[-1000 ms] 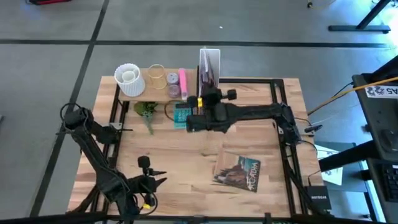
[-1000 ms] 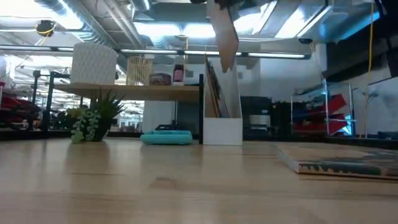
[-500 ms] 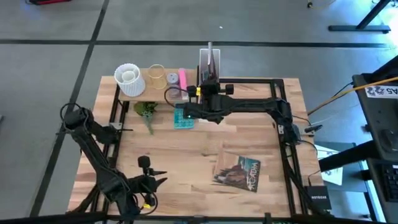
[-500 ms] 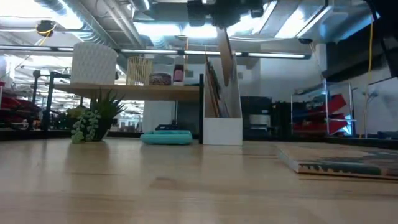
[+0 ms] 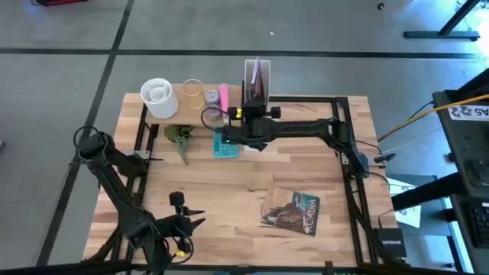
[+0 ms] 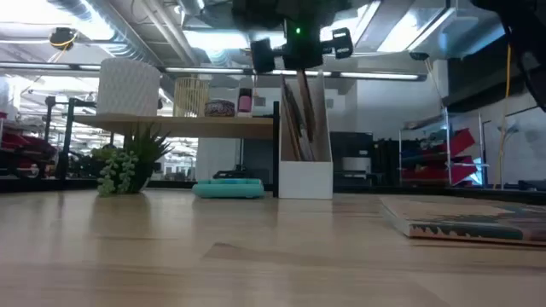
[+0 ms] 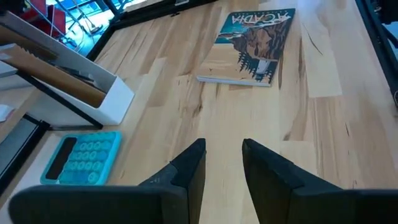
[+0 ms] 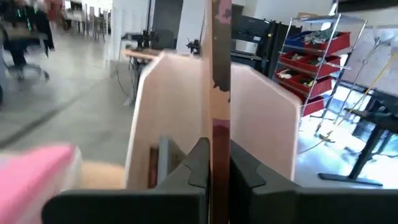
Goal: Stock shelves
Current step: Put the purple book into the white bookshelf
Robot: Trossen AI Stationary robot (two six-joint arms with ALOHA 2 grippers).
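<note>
The shelves are a light-wood plank shelf (image 5: 191, 111) at the far left and a white upright file box (image 6: 304, 166) just right of it. My right gripper (image 8: 216, 163) is over the box's open top, shut on a thin brown book (image 6: 304, 109) that stands upright between the box's walls. My left gripper (image 7: 222, 155) hovers open over bare wood near the table's front edge, away from everything. A second book with a picture cover (image 5: 292, 211) lies flat on the table at the near right. My right gripper pinches the thin book between its two fingers, one on each face, at the book's near edge (image 8: 220, 134) high up. The fingers come from the near side, slanting down. The book stands upright, its lower part inside the file box (image 8: 261, 118); the box wall hides its bottom end.
On the plank shelf stand a white ribbed cup (image 5: 158, 97), a clear cup (image 5: 192, 93) and a pink item (image 5: 225, 97). Below it are a small green plant (image 5: 179, 137) and a teal calculator (image 5: 224, 143). Other books lean inside the file box.
My right gripper has carried the thin book toward the far edge and down. The book, which hung tilted above the file box, now stands upright with its lower part between the box's walls. The gripper has stayed shut on it.
</note>
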